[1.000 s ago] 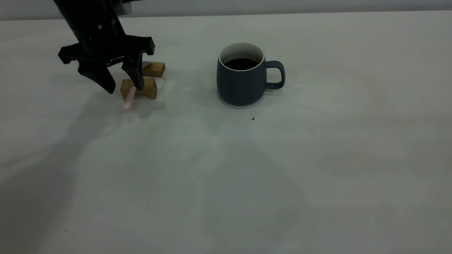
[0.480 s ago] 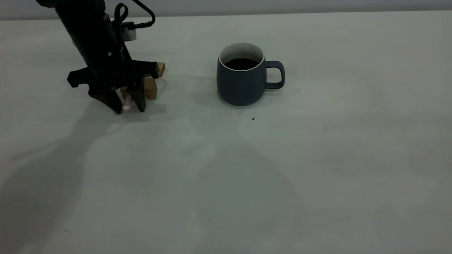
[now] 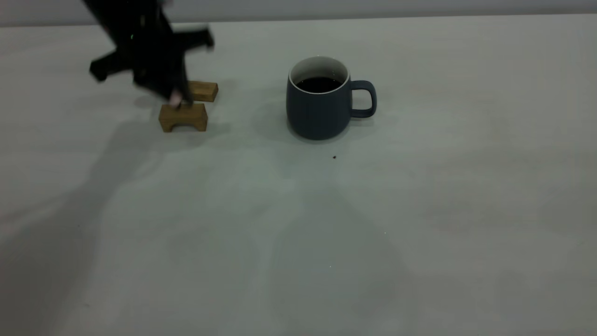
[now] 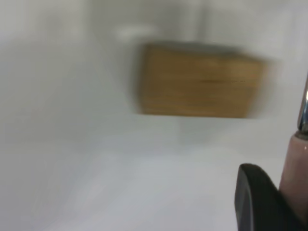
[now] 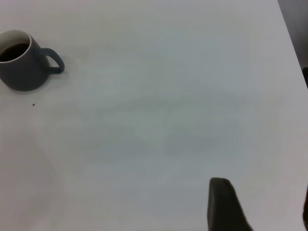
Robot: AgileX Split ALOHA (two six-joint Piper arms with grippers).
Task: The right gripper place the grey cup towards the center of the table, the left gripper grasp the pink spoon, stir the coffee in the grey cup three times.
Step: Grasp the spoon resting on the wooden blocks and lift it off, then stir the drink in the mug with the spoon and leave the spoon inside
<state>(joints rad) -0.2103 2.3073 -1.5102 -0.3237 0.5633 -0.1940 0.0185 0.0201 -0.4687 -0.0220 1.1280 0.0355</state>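
The grey cup (image 3: 319, 100) stands upright near the table's middle, its handle pointing right, with dark coffee (image 3: 319, 84) inside. It also shows far off in the right wrist view, as the cup (image 5: 21, 67). My left gripper (image 3: 175, 96) hangs blurred above the wooden blocks at the back left, shut on the pink spoon (image 3: 176, 98). In the left wrist view the spoon's pink handle (image 4: 294, 168) lies against a black finger (image 4: 255, 202), its metal neck (image 4: 303, 108) above. My right gripper (image 5: 264, 211) is open over bare table, far from the cup.
Two brown wooden blocks sit at the back left: an arch-shaped one (image 3: 183, 117) in front and a flat one (image 3: 203, 91) behind it. A tiny dark speck (image 3: 334, 157) lies in front of the cup. The table's right edge (image 5: 288, 33) shows in the right wrist view.
The left gripper dropped around the spoon's handle by the arch block, shut on it, and has now risen with the spoon off the block. The cup has not moved.
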